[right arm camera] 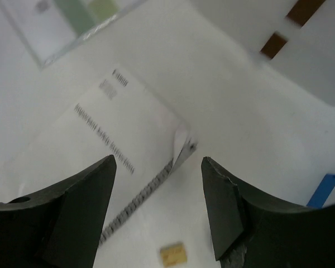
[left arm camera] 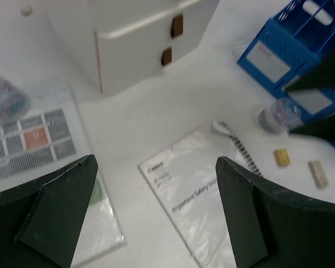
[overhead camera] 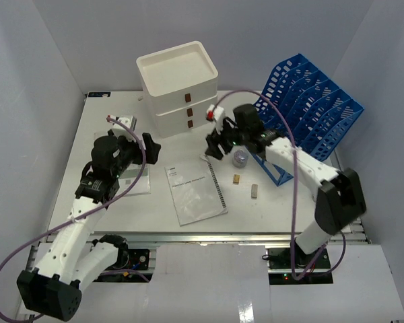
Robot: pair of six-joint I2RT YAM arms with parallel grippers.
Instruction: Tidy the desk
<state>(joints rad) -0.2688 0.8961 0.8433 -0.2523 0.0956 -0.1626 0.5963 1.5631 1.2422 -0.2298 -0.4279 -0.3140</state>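
White flat tabletop, the desk lies under everything, its metal rail along the near edge; at the left rests a clear laminated printed sheet, and near its far right corner hangs the left claw, fingers spread wide and holding nothing; in the middle lies a white spiral-bound booklet, with a white three-drawer box beyond it; the right claw hovers over the booklet's far right corner, wide and empty too; further right sit a small clear round tub, a tan block, a pale grey block and a blue slotted file rack. That cover corner curls up; a pinch there may catch one leaf only, tearing it or dragging the booklet into the tan block; the claws are near each other, so an inward reach could knock them together.
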